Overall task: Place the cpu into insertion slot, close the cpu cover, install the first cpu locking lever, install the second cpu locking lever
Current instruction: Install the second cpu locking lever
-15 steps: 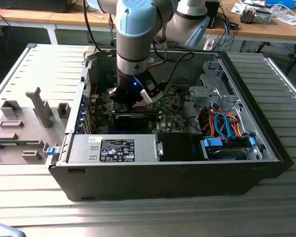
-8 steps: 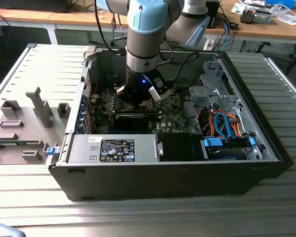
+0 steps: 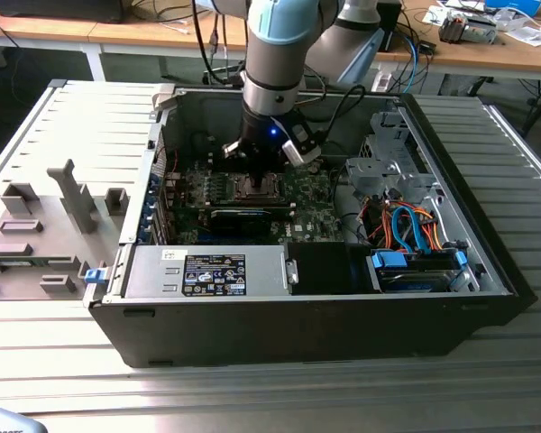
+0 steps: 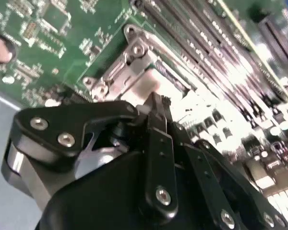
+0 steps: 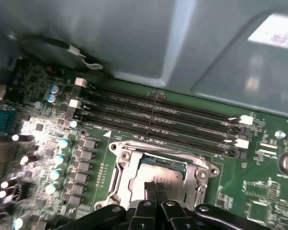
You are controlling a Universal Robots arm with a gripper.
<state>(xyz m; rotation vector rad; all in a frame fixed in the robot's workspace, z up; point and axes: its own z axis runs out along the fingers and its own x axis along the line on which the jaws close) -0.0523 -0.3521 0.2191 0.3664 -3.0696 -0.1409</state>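
The open computer case [image 3: 325,298] is lying on the metal table [image 3: 487,379]. Inside it, the claw [image 5: 156,188] is hovering directly over the socket [image 5: 129,158], fingertips clenched together, the chip [image 5: 165,168] sitting in the socket beneath them.

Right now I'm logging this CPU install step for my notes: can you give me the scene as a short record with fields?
setting: open computer case on a metal table
gripper: directly over the CPU socket, jaws together
cpu: lying in the socket
cover: closed over the chip
nearby: memory slots beside the socket
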